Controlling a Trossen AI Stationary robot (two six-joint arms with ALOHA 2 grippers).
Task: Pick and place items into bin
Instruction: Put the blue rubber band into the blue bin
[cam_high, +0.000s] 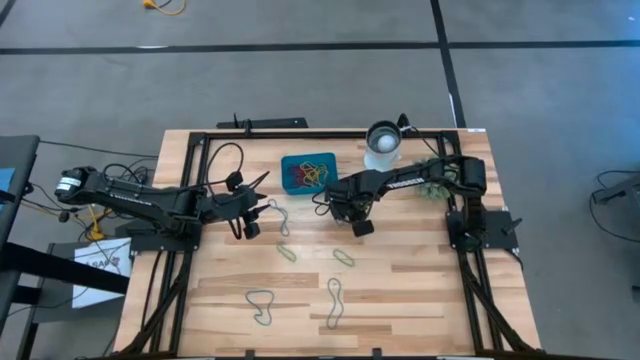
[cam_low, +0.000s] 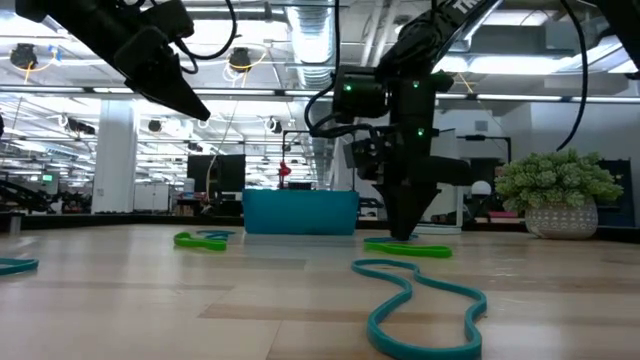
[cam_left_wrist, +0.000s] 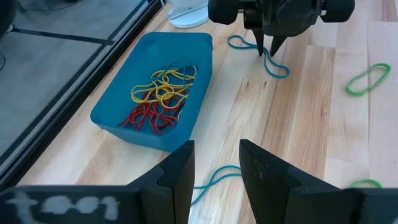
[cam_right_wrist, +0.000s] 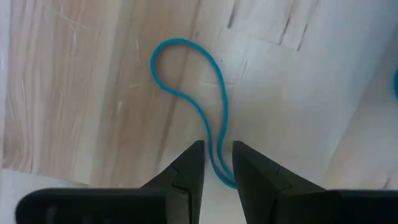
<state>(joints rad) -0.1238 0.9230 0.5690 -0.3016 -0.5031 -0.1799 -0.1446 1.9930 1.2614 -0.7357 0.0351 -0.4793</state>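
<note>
We see the right gripper (cam_high: 352, 213) pointing straight down at the wooden table (cam_high: 420, 290), just beside the teal bin (cam_high: 308, 172) on its right-arm side. Its two fingers (cam_right_wrist: 189, 168) stand slightly parted astride a strand of a teal rubber-band loop (cam_right_wrist: 199, 102) that lies flat on the wood; the fingertips are at the table surface, and we cannot tell whether they actually press the band.

The bin sits toward the far middle of the table and already holds a tangle of red and yellow bands (cam_left_wrist: 158, 102).

The left gripper (cam_high: 250, 212) hangs above the table on the other side of the bin, near it but not touching, its fingers (cam_left_wrist: 177, 177) apart and holding nothing.

More loops lie loose on the wood in front of the bin: a teal loop nearest it, then a green band (cam_high: 344, 257) and a second green band (cam_high: 287, 252), then a long grey-teal loop (cam_high: 333, 303) and a grey loop (cam_high: 261, 306) nearer the front edge.

A white-and-metal cup (cam_high: 383, 141) stands just beyond the bin toward the right arm's side, with a spiky green plant ball (cam_low: 558, 180) near it.
</note>
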